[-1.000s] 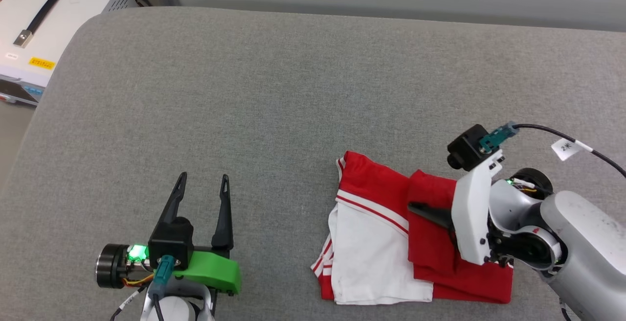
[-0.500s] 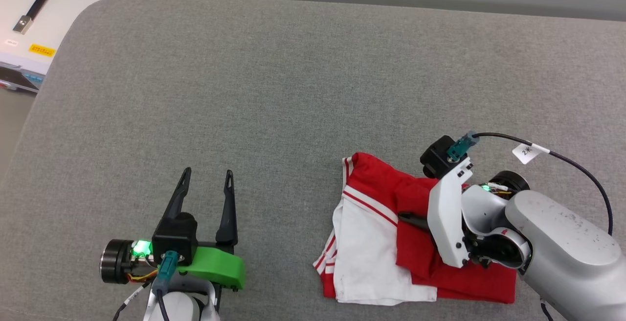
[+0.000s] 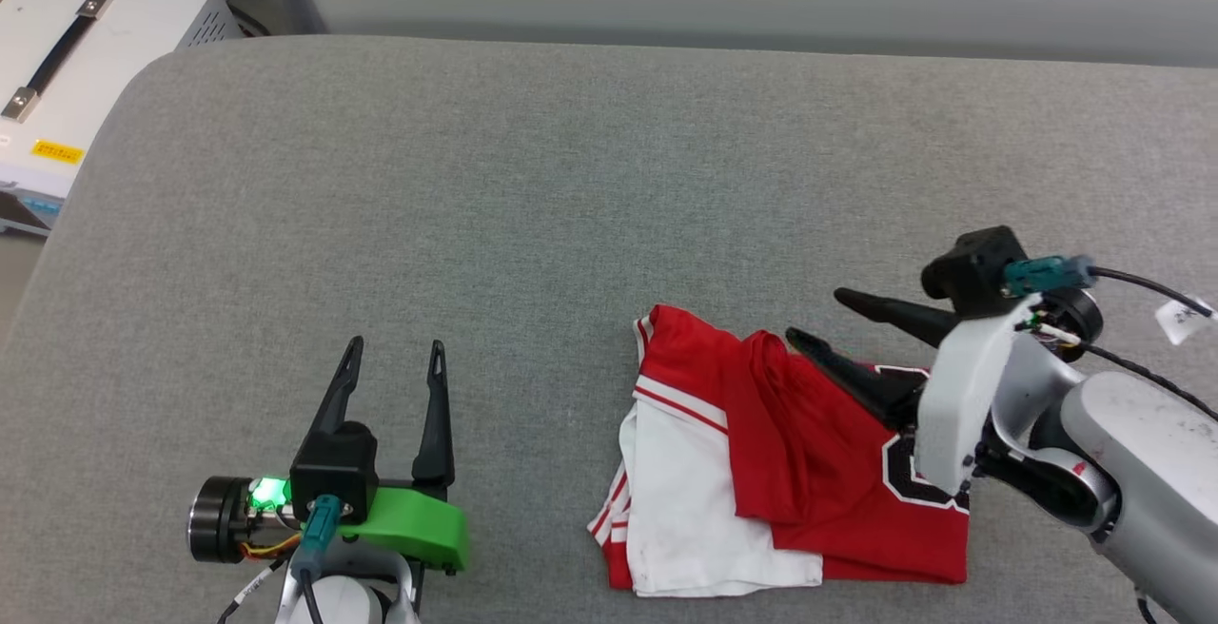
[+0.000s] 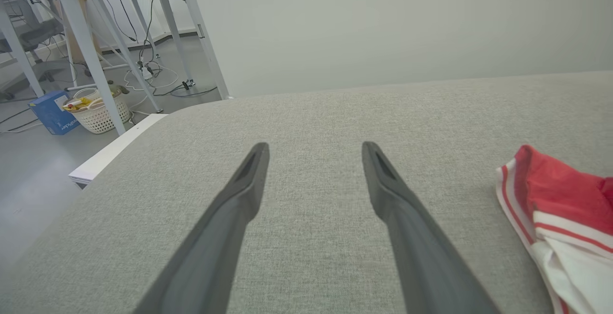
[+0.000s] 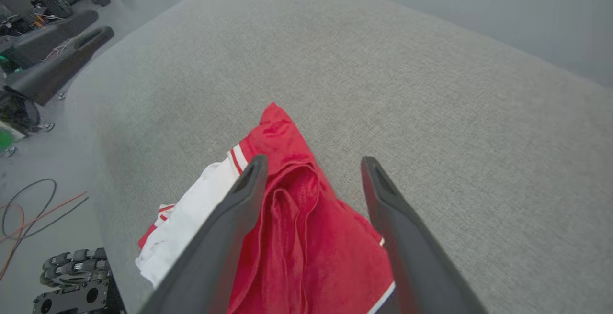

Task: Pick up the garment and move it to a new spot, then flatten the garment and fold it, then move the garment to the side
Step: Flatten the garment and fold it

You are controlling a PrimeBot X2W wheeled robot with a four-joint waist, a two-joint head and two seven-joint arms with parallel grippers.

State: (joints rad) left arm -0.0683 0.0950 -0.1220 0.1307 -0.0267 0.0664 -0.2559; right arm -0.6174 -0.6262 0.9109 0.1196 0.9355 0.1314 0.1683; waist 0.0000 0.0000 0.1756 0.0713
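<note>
The red and white shirt [image 3: 761, 481] lies partly folded and a bit bunched on the grey table [image 3: 476, 205], on the robot's right side. The right gripper [image 3: 814, 313] is wide open just over the shirt's red part and holds nothing. The left gripper [image 3: 396, 343] is wide open too, empty, well apart from the shirt.

Garment [image 3: 809, 458] lettering [image 3: 902, 462] half behind white wrist mount [image 3: 956, 405]
</note>
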